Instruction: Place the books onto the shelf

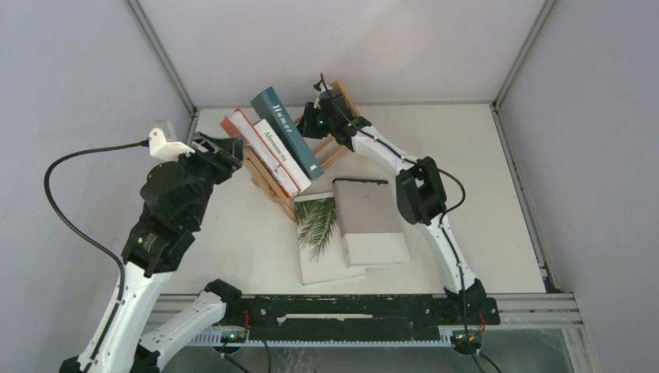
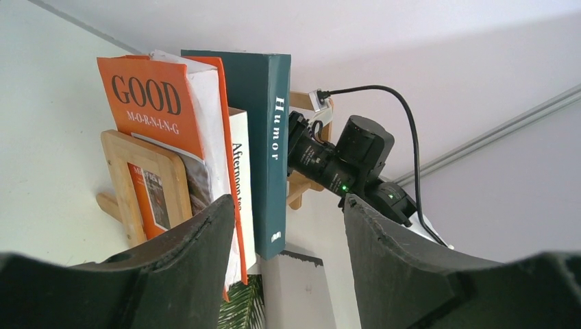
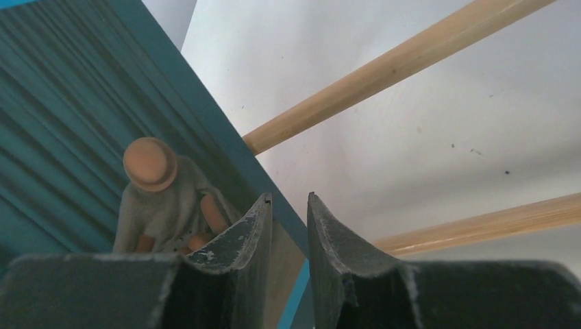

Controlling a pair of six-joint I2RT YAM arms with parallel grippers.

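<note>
The Humor book [image 1: 286, 128] stands on the shelf [image 1: 272, 186] as the third in the row, after the orange book [image 1: 233, 123] and the white book [image 1: 278, 151]. All three lean to the left end, because the right half of the shelf has nothing to support them.

The right gripper [image 1: 313, 120] is at the far top corner of the Humor book. In the right wrist view its jaws are almost together and the edge of the teal cover sits in the narrow gap [image 3: 288, 202], so I judge it is clamped on this book, probably to hold it in place on the shelf rods [image 3: 397, 68].

The left gripper [image 1: 221, 151] is off the left end of the shelf, away from the orange book. Its fingers [image 2: 205, 240] are wide apart and nothing is between them. It hangs idle in the air, well clear of the rack.

The palm book [image 1: 317, 233] lies flat on the table [image 1: 466, 194] in front of the shelf, and the grey book [image 1: 369, 217] lies partly on top of it. These two are not yet put away.
</note>
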